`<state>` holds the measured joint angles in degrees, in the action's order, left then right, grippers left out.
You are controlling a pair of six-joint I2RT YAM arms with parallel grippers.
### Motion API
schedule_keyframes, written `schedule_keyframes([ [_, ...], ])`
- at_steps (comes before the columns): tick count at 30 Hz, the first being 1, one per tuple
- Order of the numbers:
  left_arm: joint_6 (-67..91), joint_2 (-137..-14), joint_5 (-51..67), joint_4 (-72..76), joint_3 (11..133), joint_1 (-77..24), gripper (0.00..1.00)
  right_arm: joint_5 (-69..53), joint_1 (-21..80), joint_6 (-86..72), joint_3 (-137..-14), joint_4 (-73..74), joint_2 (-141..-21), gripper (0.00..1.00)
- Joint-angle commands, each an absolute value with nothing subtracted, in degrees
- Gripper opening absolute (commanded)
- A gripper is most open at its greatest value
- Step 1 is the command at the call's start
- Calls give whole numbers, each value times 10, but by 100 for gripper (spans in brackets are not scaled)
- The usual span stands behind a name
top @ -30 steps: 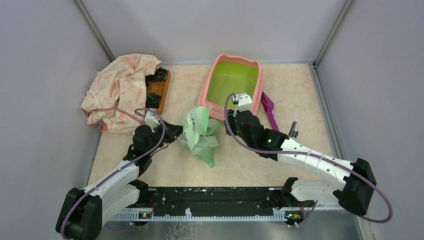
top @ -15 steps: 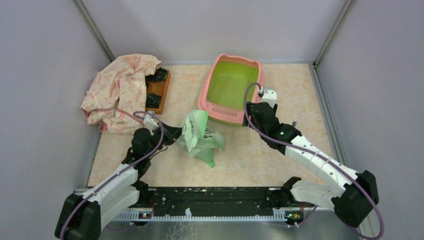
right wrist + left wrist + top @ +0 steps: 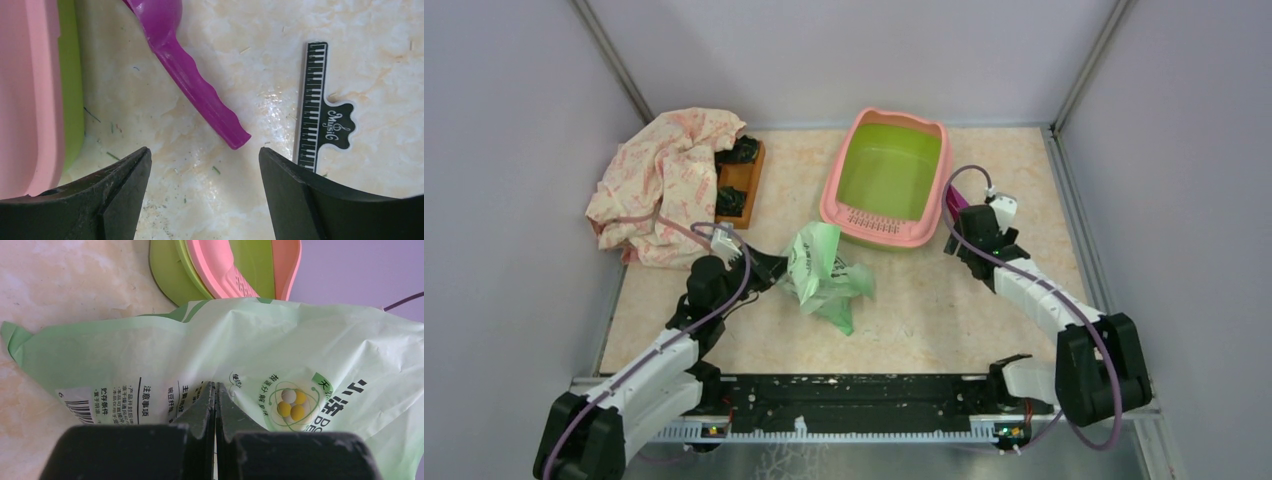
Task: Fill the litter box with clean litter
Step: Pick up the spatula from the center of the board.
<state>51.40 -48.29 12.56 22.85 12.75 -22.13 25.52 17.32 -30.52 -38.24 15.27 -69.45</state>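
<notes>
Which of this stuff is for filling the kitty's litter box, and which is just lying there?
For the job: litter box; green bag, pinched in the left jaws; magenta scoop, probably.
Just lying about: patterned cloth; wooden board; black keyboard-print clip.

Top view: from high above and behind both arm bases, angled down over the whole beige marbled tabletop (image 3: 924, 300), far off. Left wrist view: low, pressed close to the crinkled light green printed plastic bag (image 3: 300, 350), facing the rectangular pink-rimmed, lime-green plastic litter box (image 3: 287, 265) beyond (both shared with the top view). Right wrist view: close, slanting down on the wavy magenta plastic scoop (image 3: 200, 85) and flat black piano-key strip (image 3: 320, 125), same box's rim at left.
</notes>
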Motion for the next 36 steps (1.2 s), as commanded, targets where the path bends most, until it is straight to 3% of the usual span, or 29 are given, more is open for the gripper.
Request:
schedule_keyframes([
  [1, 511, -491, 176, 156, 90, -236, 0, 220, 161, -304, -385, 89, -710, 79],
  [11, 520, -574, 175, 226, 56, -235, 0, 205, 120, -265, -409, 50, -780, 79],
  [17, 508, -601, 195, 220, 98, -236, 1, 181, 106, -240, -436, 45, -824, 78],
  [20, 486, -573, 193, 167, 140, -235, 18, 174, 104, -230, -445, 43, -839, 78],
  [31, 443, -507, 160, 51, 221, -235, 39, 152, 91, -224, -468, 35, -900, 73],
  [36, 419, -530, 157, 59, 234, -235, 46, 120, 80, -235, -472, 34, -911, 59],
])
